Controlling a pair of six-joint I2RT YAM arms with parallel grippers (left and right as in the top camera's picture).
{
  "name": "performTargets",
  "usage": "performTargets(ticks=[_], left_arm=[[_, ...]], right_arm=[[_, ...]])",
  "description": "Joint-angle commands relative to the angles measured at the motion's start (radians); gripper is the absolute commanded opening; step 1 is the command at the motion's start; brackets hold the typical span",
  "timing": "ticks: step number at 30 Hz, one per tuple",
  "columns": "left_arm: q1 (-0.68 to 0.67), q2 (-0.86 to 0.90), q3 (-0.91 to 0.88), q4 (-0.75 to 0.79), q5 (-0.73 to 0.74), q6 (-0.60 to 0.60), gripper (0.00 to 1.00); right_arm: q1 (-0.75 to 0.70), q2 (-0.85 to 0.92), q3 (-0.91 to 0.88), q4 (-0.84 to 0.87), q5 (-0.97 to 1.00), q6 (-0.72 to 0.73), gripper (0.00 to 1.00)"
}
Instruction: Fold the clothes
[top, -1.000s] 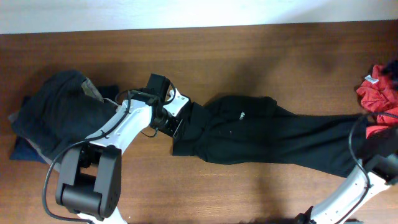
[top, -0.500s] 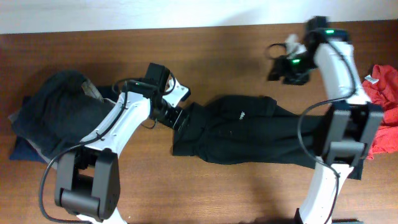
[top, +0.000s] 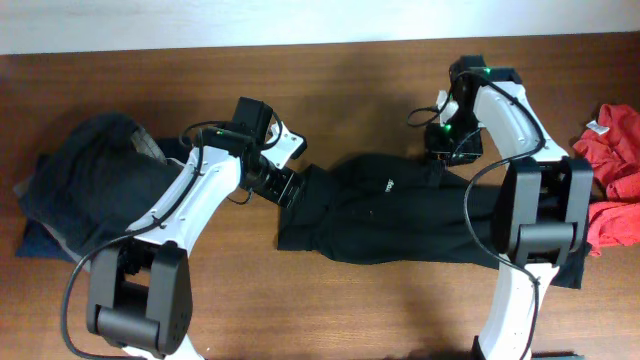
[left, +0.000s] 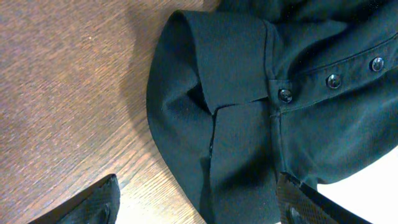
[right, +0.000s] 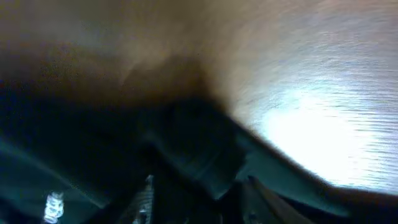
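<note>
Both at clothes (top: 400, 215): left claw (top: 289, 189) wide at buttoned end; right claw (top: 447, 152) blurred, cannot tell.

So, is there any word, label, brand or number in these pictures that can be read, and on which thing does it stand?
No text can be read.
On the black garment, a white mark: too small to read.
On the red cloth, a white tag: too small to read.

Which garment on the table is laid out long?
The black garment in the middle; the dark pile at left and the red cloth at right are bunched up.
</note>
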Motion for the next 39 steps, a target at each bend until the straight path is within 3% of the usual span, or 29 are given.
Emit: performTargets(ticks=[1,6,11,13,22,27,28,30,31,35,39], left_arm=[[0.007,-0.024,0.012,0.005,-0.018,-0.005,0.8],[0.007,-0.024,0.012,0.005,-0.031,-0.006,0.8],[0.007,-0.024,0.012,0.005,-0.032,-0.006,0.8],[0.007,-0.024,0.012,0.005,-0.032,-0.006,0.8],[0.007,-0.024,0.012,0.005,-0.031,-0.006,0.8],[0.007,-0.024,0.012,0.005,-0.028,-0.006,0.81],[0.007,-0.024,0.012,0.005,-0.028,-0.006,0.81],[0.007,-0.024,0.012,0.006,-0.028,-0.006,0.81],[0.007,-0.024,0.012,0.005,-0.028,-0.006,0.81],[0.007,-0.023,0.011,0.005,-0.028,-0.006,0.81],[0.007,-0.023,0.008,0.013,-0.025,-0.006,0.83]], right_arm=[[0.005,-0.018,-0.004,-0.022,-0.129,-0.063,0.32],[0.008,-0.018,-0.002,-0.012,-0.237,-0.055,0.04],[0.006,-0.021,0.035,0.2,-0.599,-0.054,0.04],[0.006,-0.021,0.073,0.34,-0.713,0.012,0.04],[0.006,-0.02,0.123,1.065,-0.57,0.414,0.04],[0.008,-0.02,0.123,1.221,-0.504,0.526,0.08],[0.009,-0.02,0.123,1.216,-0.504,0.526,0.16],[0.008,-0.02,0.123,1.184,-0.505,0.518,0.56],[0.005,-0.02,0.123,1.161,-0.505,0.502,0.63],[-0.028,-0.02,0.123,1.033,-0.519,0.455,0.8],[-0.067,-0.026,0.123,0.813,-0.577,0.342,0.81]])
